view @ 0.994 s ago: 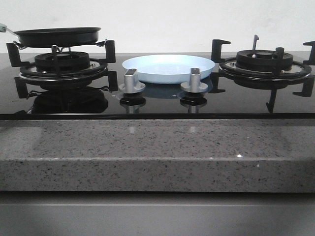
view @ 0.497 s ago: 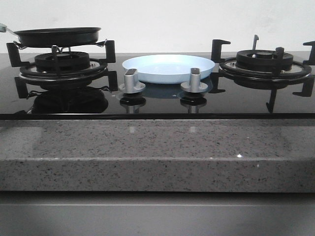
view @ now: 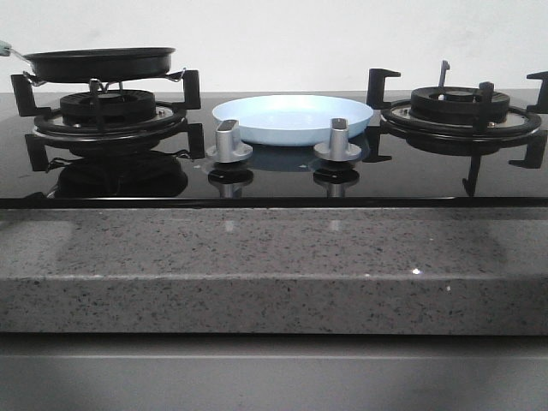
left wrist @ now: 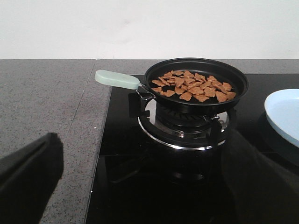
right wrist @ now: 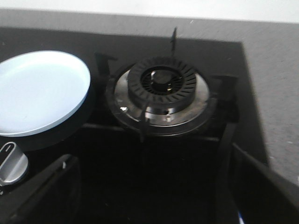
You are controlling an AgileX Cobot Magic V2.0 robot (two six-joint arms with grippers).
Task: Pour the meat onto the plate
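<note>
- Speckled grey stone forms the table (view: pixel 274 257) across the lower half of the front view, with a black glass hob (view: pixel 274 175) set into it below a plain white wall
- Two silver knobs (view: pixel 229 141) are seen at the centre of the front view, just in front of the plate
- The plate (view: pixel 293 118), pale blue and bare, is laid on the glass at the centre of the front view, between the two burners
- A black frying pan (left wrist: pixel 196 84) is seated on the left burner (left wrist: pixel 184 123), in the upper middle of the left wrist view, its pale green handle (left wrist: pixel 117 79) pointing to the left of that frame
- The meat (left wrist: pixel 191 86) is spread as a loose brown heap inside the pan, well apart from the plate
- The right burner (right wrist: pixel 161 91) is shown uncovered in the upper middle of the right wrist view
- The left end effector (left wrist: pixel 140 186) is spread wide, its dark fingers (left wrist: pixel 28 163) at the lower corners of the frame, and nothing is held
- The right end effector (right wrist: pixel 154 196) is likewise spread wide at the lower edge of its frame, with nothing between its fingers (right wrist: pixel 42 191)
</note>
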